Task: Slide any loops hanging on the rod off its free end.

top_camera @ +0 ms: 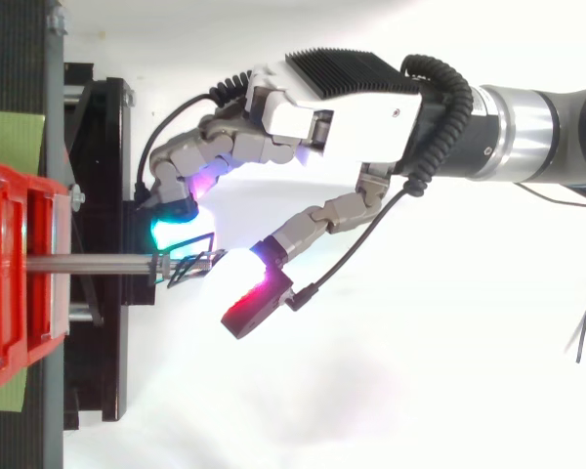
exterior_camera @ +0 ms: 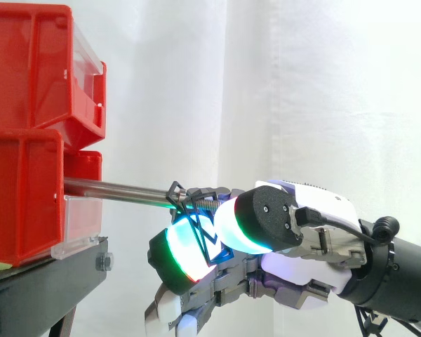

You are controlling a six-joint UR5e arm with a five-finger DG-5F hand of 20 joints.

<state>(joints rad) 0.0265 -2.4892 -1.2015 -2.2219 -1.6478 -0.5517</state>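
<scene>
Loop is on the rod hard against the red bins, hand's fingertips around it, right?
No. The side view shows the loop near the rod's free end, well clear of the red bins. The hand's fingertips are around it, as you said.

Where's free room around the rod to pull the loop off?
Open past the rod's free end, away from the red bins, save the hand itself, and above the rod. Crowded at the tip, where the fingers pinch the loop, and underneath toward the stand.
</scene>
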